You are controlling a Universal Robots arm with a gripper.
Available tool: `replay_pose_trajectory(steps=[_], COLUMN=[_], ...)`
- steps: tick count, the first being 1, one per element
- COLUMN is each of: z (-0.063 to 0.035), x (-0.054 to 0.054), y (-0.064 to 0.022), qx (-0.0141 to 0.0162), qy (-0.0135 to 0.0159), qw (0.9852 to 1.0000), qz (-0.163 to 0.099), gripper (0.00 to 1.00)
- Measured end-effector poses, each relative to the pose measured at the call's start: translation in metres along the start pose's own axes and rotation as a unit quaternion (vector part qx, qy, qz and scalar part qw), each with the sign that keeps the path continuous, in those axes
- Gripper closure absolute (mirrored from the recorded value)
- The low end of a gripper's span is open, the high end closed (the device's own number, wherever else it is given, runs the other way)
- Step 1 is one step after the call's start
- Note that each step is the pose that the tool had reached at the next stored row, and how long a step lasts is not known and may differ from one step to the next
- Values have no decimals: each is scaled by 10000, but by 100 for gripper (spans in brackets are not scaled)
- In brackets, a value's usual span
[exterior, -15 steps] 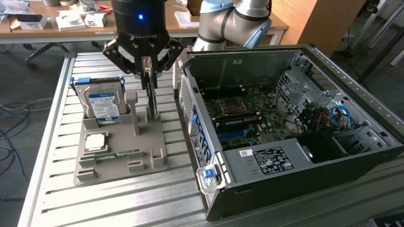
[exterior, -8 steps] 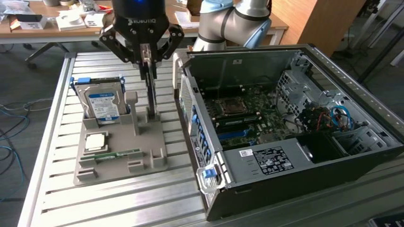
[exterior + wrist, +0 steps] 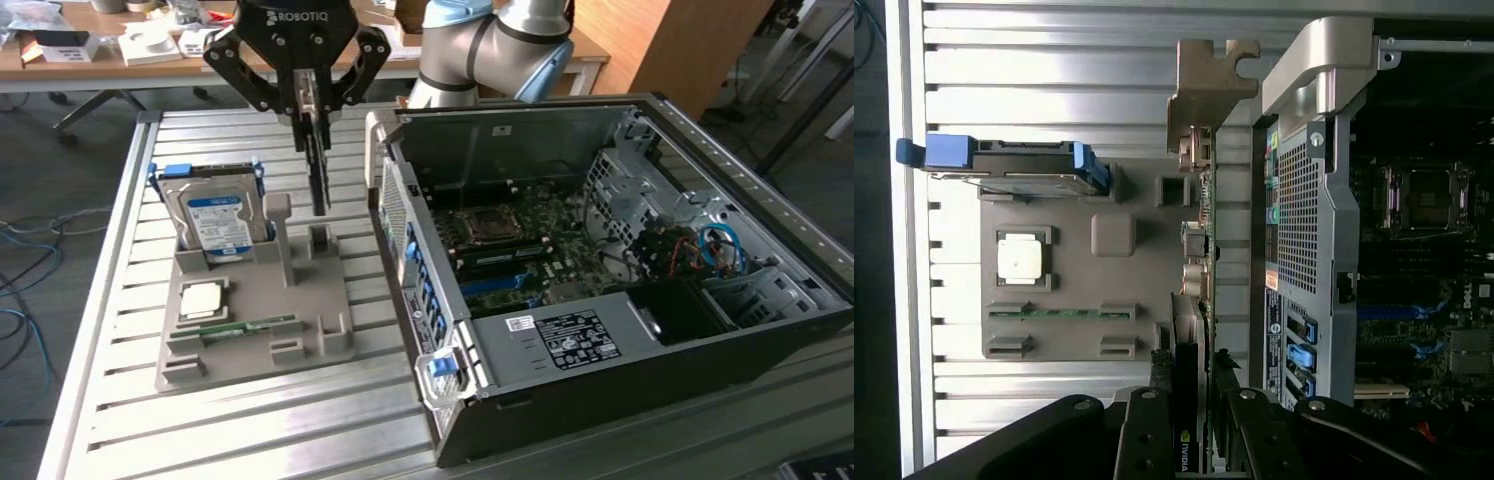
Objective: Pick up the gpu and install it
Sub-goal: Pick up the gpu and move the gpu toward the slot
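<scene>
My gripper [image 3: 310,98] is shut on the gpu [image 3: 318,170], a thin dark card that hangs edge-on and upright below the fingers. The card is lifted a little above its slot in the grey holder tray [image 3: 254,345], just beside the open computer case [image 3: 561,330]. In the wrist view the gpu [image 3: 1194,330] runs away from the gripper [image 3: 1194,405], and its grey metal end bracket [image 3: 1209,85] is at the far end, between the tray [image 3: 1074,340] and the case wall [image 3: 1304,200].
The tray also carries a silver hard drive [image 3: 220,215] in a blue frame, a square processor [image 3: 203,298] and a green memory stick [image 3: 247,327]. The case lies open on the slatted metal table [image 3: 120,240], with its motherboard [image 3: 534,240] exposed. A cluttered desk stands behind.
</scene>
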State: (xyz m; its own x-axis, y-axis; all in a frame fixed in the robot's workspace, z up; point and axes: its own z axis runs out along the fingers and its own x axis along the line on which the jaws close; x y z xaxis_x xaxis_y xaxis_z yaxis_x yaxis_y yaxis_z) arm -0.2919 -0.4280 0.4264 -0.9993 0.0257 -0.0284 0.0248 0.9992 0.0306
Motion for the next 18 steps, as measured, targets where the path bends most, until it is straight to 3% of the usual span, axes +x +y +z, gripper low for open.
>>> replay_pose_trajectory(steps=[8,18], z=[0,9], x=[-39,-324], y=[1,9], qx=[1,-3], qy=[1,1], qw=[10000,10000], qz=[0,1], gripper=[74,74])
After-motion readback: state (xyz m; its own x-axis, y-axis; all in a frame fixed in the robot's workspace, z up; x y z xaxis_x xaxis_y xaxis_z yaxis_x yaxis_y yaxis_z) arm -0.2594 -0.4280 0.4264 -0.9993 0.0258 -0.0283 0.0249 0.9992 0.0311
